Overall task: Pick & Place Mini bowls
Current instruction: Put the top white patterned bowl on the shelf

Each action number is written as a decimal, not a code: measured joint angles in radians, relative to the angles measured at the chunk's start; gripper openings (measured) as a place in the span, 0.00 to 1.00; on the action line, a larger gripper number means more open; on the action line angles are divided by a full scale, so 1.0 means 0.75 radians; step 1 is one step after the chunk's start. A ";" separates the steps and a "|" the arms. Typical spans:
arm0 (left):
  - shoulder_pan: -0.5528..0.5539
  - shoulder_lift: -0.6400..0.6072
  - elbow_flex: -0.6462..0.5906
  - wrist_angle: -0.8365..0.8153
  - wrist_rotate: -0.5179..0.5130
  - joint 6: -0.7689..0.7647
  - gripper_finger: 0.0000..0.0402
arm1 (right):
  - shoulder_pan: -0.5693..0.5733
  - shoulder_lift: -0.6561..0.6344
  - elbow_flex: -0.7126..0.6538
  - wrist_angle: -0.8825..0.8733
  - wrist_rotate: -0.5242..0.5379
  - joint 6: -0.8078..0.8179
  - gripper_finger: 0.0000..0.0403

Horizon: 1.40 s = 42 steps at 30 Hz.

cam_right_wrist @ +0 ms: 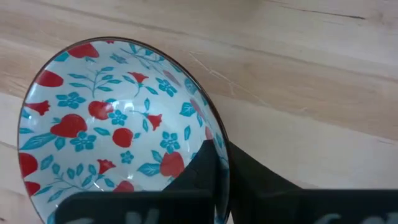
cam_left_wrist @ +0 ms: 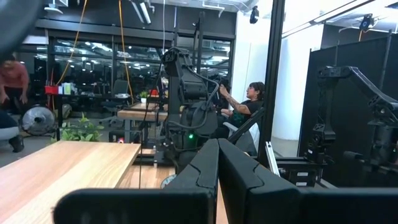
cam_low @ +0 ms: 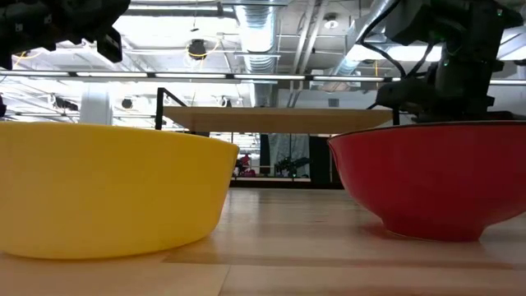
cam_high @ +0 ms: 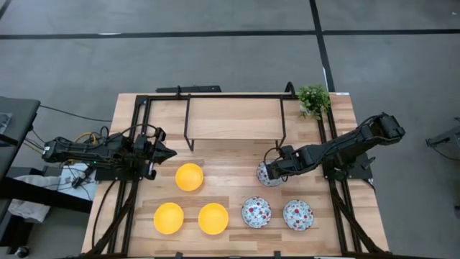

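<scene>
Six mini bowls sit on the wooden table. Three are plain yellow (cam_high: 189, 177), (cam_high: 168, 218), (cam_high: 213, 218). Three are white inside with a red and blue flower pattern (cam_high: 256, 211), (cam_high: 297, 214), (cam_high: 265, 177). My right gripper (cam_high: 269, 171) is shut on the far patterned bowl (cam_right_wrist: 112, 130). My left gripper (cam_high: 172, 153) hovers shut, left of the far yellow bowl and touching nothing; its fingers (cam_left_wrist: 217, 168) are closed together. In the low view a yellow bowl (cam_low: 107, 193) and a red-sided bowl (cam_low: 436, 177) rest on their bases. My right gripper pinches the far patterned bowl by its rim (cam_right_wrist: 219, 146) on the side toward the table's right. One finger (cam_right_wrist: 199, 171) is inside the bowl and the other (cam_right_wrist: 261, 183) outside. It comes slanting down from the right. Whether the bowl is off the table, I cannot tell.
A raised wooden shelf on a black frame (cam_high: 233, 119) spans the far half of the table. A small green plant (cam_high: 314, 98) stands at the far right corner. Bare wood lies between the two rows of bowls and under the shelf. A person sits in the room beyond (cam_left_wrist: 249, 102).
</scene>
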 joint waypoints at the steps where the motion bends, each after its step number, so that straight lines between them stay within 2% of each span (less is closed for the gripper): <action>1: 0.000 0.000 0.000 0.002 0.000 0.000 0.02 | 0.006 0.001 0.007 -0.005 0.007 -0.011 0.01; 15: 0.000 0.000 0.000 0.046 0.000 -0.012 0.02 | 0.120 0.009 0.241 -0.034 0.039 -0.138 0.00; 22: 0.000 0.004 0.000 0.057 0.000 -0.127 0.02 | 0.172 0.008 0.473 -0.117 0.143 -0.276 0.00; 27: 0.000 0.053 0.000 0.060 -0.065 -0.272 0.03 | 0.167 0.007 0.658 -0.178 0.318 -0.428 0.00; 31: 0.000 0.118 0.000 0.119 -0.068 -0.334 0.09 | 0.123 0.005 0.764 -0.200 0.464 -0.572 0.00; 35: 0.000 0.185 0.000 0.260 -0.069 -0.340 0.20 | 0.056 0.005 0.809 -0.202 0.540 -0.699 0.00; 42: 0.000 0.265 0.022 0.492 -0.080 -0.192 0.38 | -0.054 0.005 0.844 -0.191 0.702 -0.874 0.00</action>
